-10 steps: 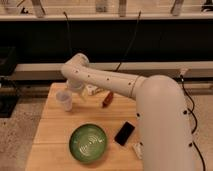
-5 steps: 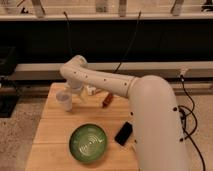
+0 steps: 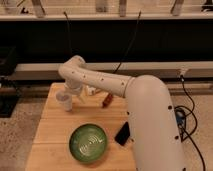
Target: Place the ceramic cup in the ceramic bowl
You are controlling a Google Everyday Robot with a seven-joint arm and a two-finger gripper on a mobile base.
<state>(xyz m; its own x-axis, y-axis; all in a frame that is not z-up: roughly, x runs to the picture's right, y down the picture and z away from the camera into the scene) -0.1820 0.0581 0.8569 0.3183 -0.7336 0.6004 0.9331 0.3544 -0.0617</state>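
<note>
Wood table (image 3: 52,131) w/ ceramic bowl (image 3: 88,143), ceramic cup (image 3: 63,102) by gripper (image 3: 73,97), grip state unclear; dark wall (image 3: 160,45) behind.

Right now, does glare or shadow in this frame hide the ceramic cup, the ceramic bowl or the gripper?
Camera view: even light on the wooden table; the ceramic cup stands out pale, and no glare masks the ceramic bowl. Camera view: the gripper, beside the cup near the table's far edge, blends with the white arm; the background is in deep shadow.
</note>
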